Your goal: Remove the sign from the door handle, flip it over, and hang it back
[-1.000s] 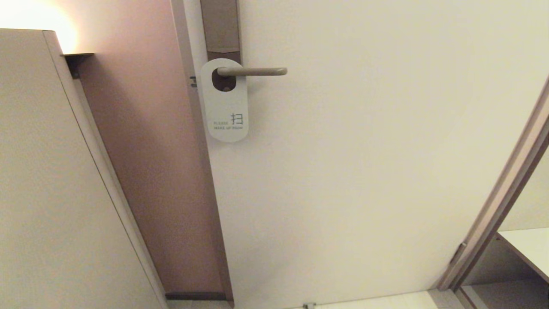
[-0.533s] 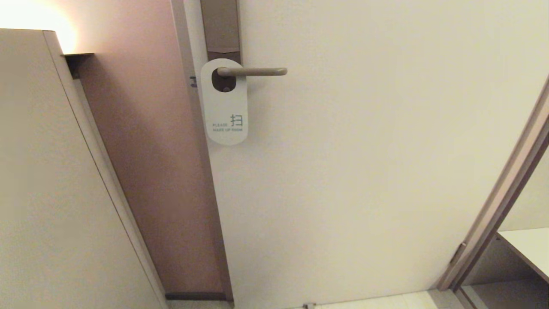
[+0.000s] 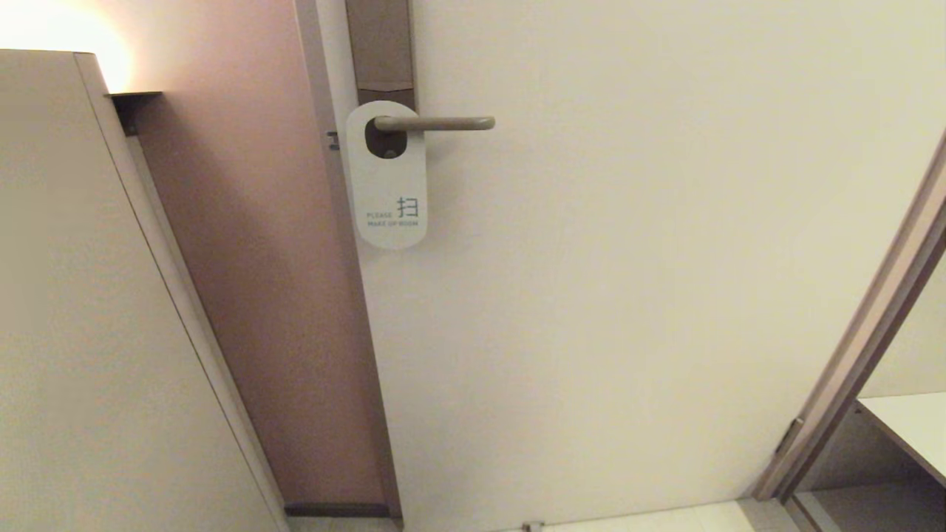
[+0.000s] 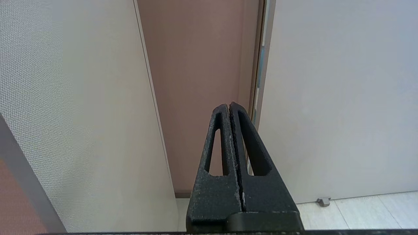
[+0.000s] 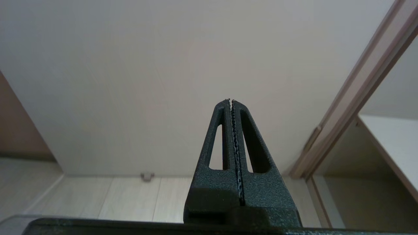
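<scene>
The sign hangs by its oval hole on the door handle, white side with teal text facing out. The handle is a slim beige-grey lever on a tall brown backplate near the door's left edge. Neither arm shows in the head view. My left gripper is shut and empty, low down, pointing at the gap between the left wall and the door. My right gripper is shut and empty too, low before the door's lower part. The sign and handle do not show in either wrist view.
A pale wall panel juts out on the left, with a brown recess between it and the door. The door frame and a shelf stand at the right. A small door stop sits on the floor.
The sign has swung slightly on the handle, its lower end shifting a little; my right gripper has moved a little sideways and turned slightly, my left has stayed still.
</scene>
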Robot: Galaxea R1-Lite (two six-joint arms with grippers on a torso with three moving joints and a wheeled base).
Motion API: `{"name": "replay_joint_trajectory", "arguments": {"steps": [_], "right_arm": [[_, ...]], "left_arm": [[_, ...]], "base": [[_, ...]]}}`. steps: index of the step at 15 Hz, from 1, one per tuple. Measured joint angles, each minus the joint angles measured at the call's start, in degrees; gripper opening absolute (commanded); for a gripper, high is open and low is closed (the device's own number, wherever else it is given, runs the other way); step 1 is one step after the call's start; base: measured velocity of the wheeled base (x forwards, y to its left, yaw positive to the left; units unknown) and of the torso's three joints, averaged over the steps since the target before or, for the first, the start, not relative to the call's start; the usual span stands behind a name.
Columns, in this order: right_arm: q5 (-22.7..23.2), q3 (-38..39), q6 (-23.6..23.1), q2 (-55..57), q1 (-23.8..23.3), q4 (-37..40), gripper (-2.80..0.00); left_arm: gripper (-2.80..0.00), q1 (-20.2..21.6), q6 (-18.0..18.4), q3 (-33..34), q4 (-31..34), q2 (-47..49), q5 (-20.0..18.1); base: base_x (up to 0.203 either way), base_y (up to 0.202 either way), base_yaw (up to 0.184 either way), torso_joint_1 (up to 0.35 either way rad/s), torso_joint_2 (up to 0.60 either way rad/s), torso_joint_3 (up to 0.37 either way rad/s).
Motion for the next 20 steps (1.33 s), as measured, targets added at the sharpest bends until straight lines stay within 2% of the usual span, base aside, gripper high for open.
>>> {"name": "replay_joint_trajectory", "arguments": {"steps": [7,20], "right_arm": [[0.00,0.00,0.27,-4.64,0.00,0.05,-2.80],[-0.11,0.00,0.21,-4.92,0.00,0.05,-2.80]], "left_arm": [[-2.80,0.00,-0.02,0.00,0.00,0.00,-0.08],[-2.80,0.00,0.00,0.00,-0.02,0.00,-0.05]], "base": [[0.000,0.000,0.000,0.000,0.00,0.000],[0.000,0.000,0.000,0.000,0.00,0.000]]}}
